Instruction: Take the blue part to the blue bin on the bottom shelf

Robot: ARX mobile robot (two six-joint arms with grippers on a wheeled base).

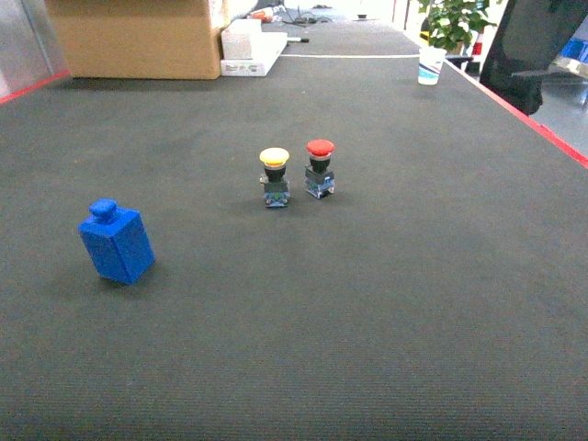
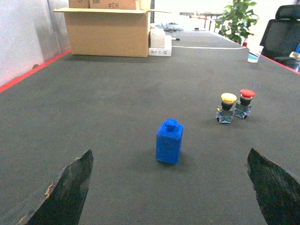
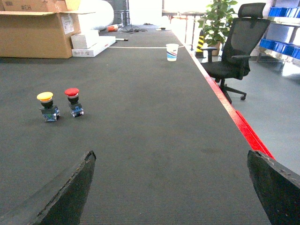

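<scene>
Blue part [image 1: 116, 242] stands upright on the dark mat [image 1: 367, 303], at about 9 o'clock from the yellow-capped button [image 1: 274, 176] and the red-capped button [image 1: 320, 168], well apart from both. Left gripper [image 2: 171, 187] hangs spread wide, nothing grasped, the part ahead between its fingers [image 2: 63, 192]. Right gripper [image 3: 171, 187] likewise released over bare mat. Cardboard box [image 1: 138, 37] at 11 o'clock, paper cup [image 1: 431, 65] at 1 o'clock.

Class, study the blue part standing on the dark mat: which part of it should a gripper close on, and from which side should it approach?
Grip the blue part across its flat vertical side faces, probably coming from the left gripper, whose open fingers already frame it. The block stands upright with a small round knob on top; the knob looks too small for a sure hold. The mat around it is bare, so neither finger is blocked.
</scene>
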